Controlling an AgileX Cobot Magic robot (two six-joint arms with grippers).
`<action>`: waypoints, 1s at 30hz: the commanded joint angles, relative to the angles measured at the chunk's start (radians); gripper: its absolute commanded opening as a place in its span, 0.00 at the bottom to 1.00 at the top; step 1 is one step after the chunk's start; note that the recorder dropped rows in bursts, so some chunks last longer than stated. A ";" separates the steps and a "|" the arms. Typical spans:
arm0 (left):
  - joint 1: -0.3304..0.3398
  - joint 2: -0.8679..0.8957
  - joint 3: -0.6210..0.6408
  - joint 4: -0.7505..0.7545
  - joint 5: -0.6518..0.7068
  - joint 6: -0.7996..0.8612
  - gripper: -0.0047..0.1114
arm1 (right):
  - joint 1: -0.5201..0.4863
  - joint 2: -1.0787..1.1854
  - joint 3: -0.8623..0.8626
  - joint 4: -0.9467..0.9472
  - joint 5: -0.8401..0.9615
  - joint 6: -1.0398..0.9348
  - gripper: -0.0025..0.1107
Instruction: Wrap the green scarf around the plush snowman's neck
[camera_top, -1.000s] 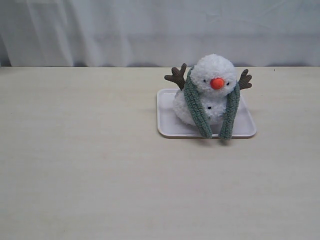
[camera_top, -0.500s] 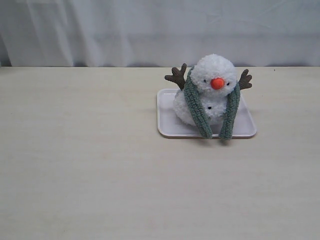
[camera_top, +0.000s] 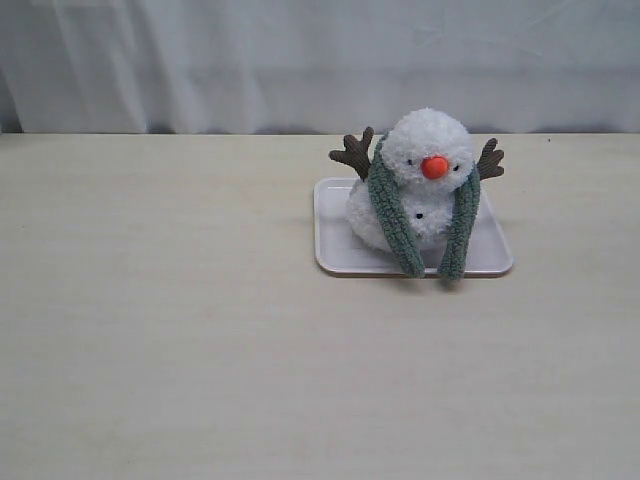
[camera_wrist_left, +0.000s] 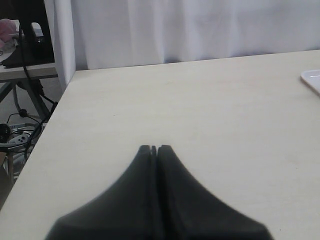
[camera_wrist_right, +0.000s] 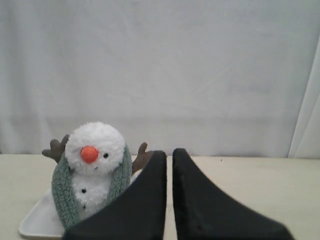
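Observation:
The plush snowman (camera_top: 428, 143) sits upright on a white tray (camera_top: 335, 252) right of the table's middle. The green scarf (camera_top: 395, 225) runs behind the snowman's neck, and both ends hang down its front over the tray's near rim. Neither gripper shows in the exterior view. In the right wrist view the snowman (camera_wrist_right: 96, 142) and scarf (camera_wrist_right: 62, 192) stand beside and beyond my right gripper (camera_wrist_right: 169, 152), whose jaws are together but for a thin slit, holding nothing. My left gripper (camera_wrist_left: 154, 147) is shut and empty above bare table, far from the snowman.
A white curtain hangs behind the table. The left wrist view shows the table's side edge (camera_wrist_left: 47, 125), with cables and a stand beyond it, and one corner of the tray (camera_wrist_left: 312, 80).

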 joint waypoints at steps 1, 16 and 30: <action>0.001 -0.003 0.003 -0.002 -0.012 0.000 0.04 | -0.003 -0.004 0.021 0.009 0.068 0.002 0.06; 0.001 -0.003 0.003 -0.002 -0.012 0.000 0.04 | -0.003 -0.004 0.101 0.027 0.100 -0.001 0.06; 0.001 -0.003 0.003 -0.002 -0.012 0.000 0.04 | -0.003 -0.004 0.101 0.043 0.171 -0.009 0.06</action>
